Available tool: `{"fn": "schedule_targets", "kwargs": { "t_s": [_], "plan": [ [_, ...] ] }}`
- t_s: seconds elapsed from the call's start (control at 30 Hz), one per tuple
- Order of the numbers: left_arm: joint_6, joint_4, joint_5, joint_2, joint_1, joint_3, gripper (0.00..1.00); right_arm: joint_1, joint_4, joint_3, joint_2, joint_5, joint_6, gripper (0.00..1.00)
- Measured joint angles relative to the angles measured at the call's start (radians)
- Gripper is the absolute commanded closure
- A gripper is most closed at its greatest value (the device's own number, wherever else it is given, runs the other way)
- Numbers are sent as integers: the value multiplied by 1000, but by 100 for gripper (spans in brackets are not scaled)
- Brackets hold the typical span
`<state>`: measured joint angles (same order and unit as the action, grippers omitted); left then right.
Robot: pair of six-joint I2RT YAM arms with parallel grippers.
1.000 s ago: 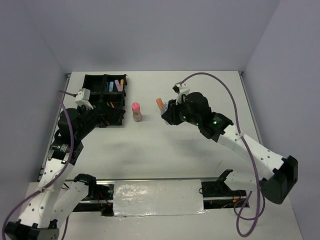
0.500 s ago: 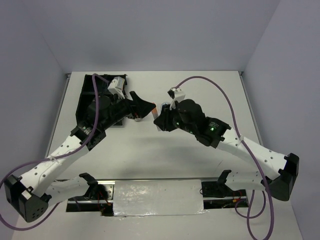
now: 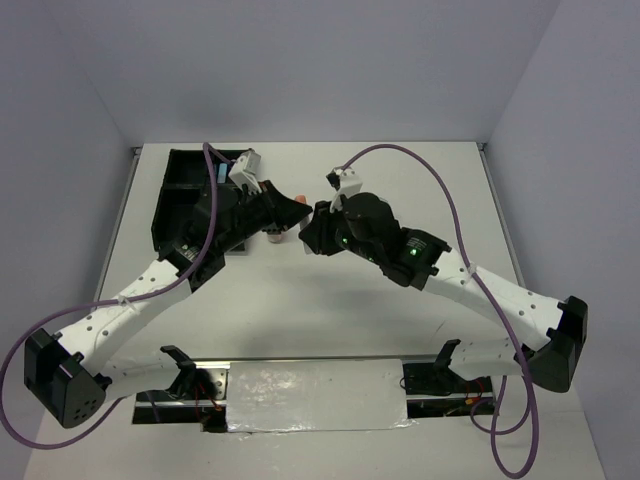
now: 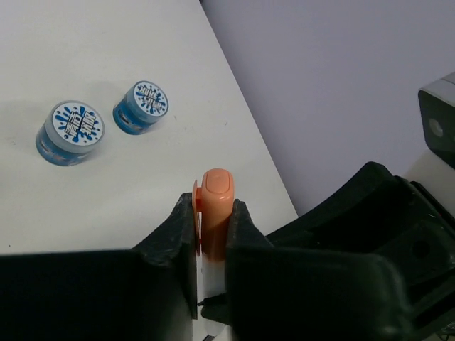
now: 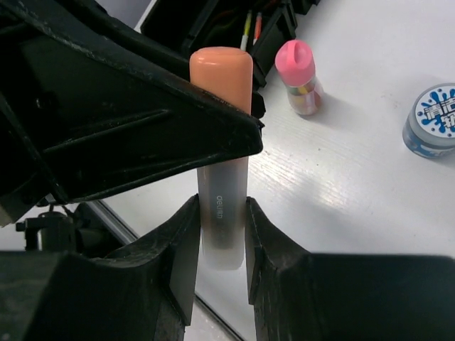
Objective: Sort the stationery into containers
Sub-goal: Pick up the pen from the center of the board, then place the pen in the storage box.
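Observation:
A short orange-capped marker (image 5: 221, 128) with a white body is held in the air between both arms. My left gripper (image 4: 212, 213) is shut on its orange cap (image 4: 215, 202). My right gripper (image 5: 221, 227) is shut on the white lower body, its fingers pressed to both sides. In the top view the two grippers meet over the table's middle, left (image 3: 293, 212) and right (image 3: 309, 232). The black divided tray (image 3: 183, 190) lies at the far left. A pink-capped tube (image 5: 298, 77) stands upright beside it.
Two round blue-patterned tins (image 4: 70, 132) (image 4: 141, 107) sit on the white table beyond the marker; one tin (image 5: 433, 119) shows at the right wrist view's edge. Thin yellow-green and orange pens (image 5: 247, 34) lie in the tray. Grey walls enclose the table.
The left arm swung from the tray to the table's middle and its jaws shut on the marker's cap. The right arm carried the marker left to meet it.

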<state>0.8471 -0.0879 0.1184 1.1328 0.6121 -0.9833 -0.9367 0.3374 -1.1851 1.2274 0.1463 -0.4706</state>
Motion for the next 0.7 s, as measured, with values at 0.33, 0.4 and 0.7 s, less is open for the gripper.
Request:
{"fn": "schedule_targets", "kwargs": {
  "t_s": [0.33, 0.4, 0.7],
  "plan": [
    [-196, 232, -145, 160, -85, -270, 100, 56, -108, 95, -47, -46, 23, 0],
    [-284, 259, -202, 247, -182, -379, 100, 105, -117, 167, -113, -60, 23, 0],
    [-597, 233, -308, 817, -475, -827, 99, 190, -113, 304, -318, -103, 64, 0]
  ]
}}
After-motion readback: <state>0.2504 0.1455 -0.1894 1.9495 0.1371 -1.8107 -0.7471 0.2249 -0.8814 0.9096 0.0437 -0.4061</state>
